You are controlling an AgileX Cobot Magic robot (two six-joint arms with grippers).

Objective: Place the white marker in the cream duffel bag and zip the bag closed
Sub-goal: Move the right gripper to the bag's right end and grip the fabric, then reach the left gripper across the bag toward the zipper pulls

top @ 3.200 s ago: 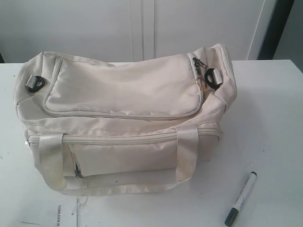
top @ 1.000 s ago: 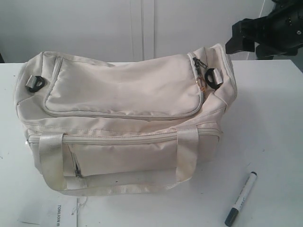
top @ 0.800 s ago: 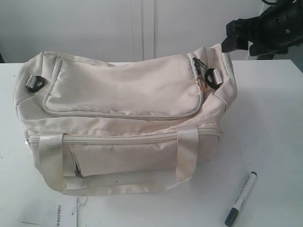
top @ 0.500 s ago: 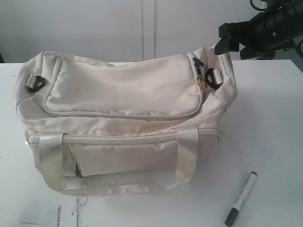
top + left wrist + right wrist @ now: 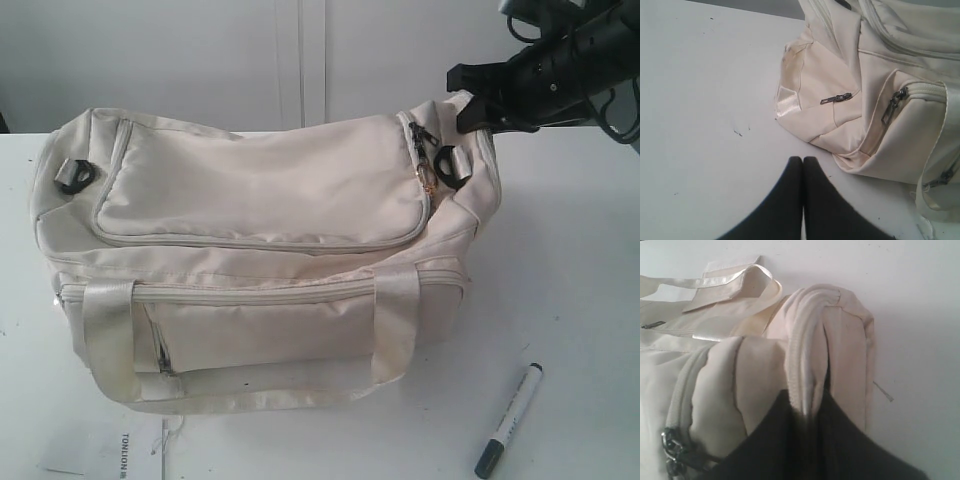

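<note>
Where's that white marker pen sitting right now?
In the exterior view, the white marker lies flat on the table near the lower right corner, apart from the cream duffel bag, off its front right end.

white marker (image 5: 510,418) print: unreadable | cream duffel bag (image 5: 260,250) inside: hidden | right arm (image 5: 575,60): cut off

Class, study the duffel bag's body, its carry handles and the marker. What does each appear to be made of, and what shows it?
The cream duffel bag: soft woven fabric, matte, likely nylon or polyester; it creases and sags. The webbing handles: glossy woven strap, probably synthetic; light sheens along them. The white marker: smooth, rigid barrel with a dark cap, apparently plastic.
</note>
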